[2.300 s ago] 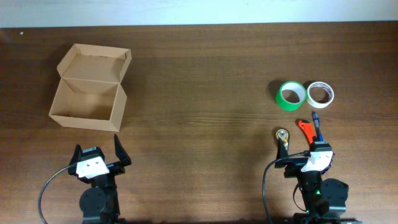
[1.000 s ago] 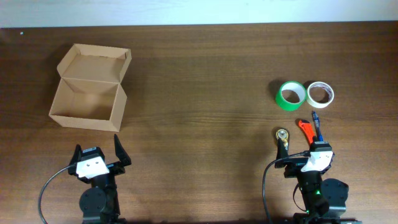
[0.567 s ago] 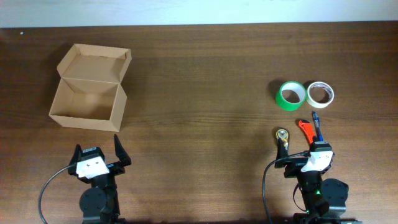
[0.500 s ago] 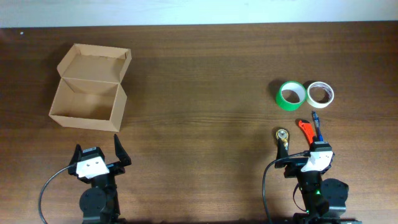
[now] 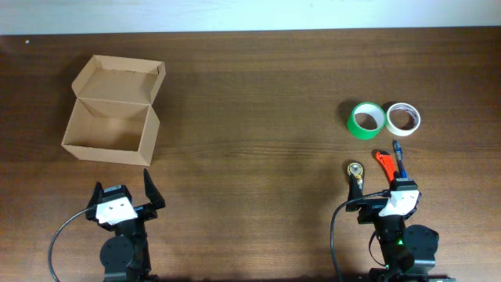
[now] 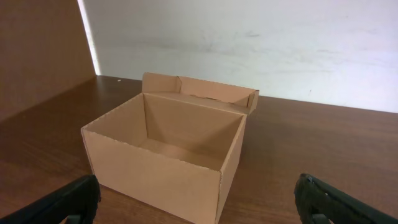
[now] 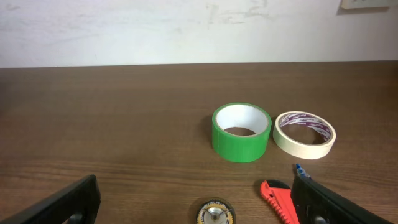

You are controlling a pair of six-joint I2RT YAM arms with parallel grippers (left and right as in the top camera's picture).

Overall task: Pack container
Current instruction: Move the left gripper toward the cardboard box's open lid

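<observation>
The container, a brown cardboard box with its lid flap folded back, stands at the far left with nothing inside; the left wrist view shows it close ahead. My left gripper sits open near the front edge, short of the box, nothing between its fingers. At the right lie a green tape roll, a cream tape roll, a red cutter, a blue pen and a round yellow-black disc. My right gripper is open just in front of them, holding nothing.
Brown wooden table with a white wall along its far edge. In the right wrist view the green roll and cream roll sit side by side, with the disc and cutter nearer my fingers.
</observation>
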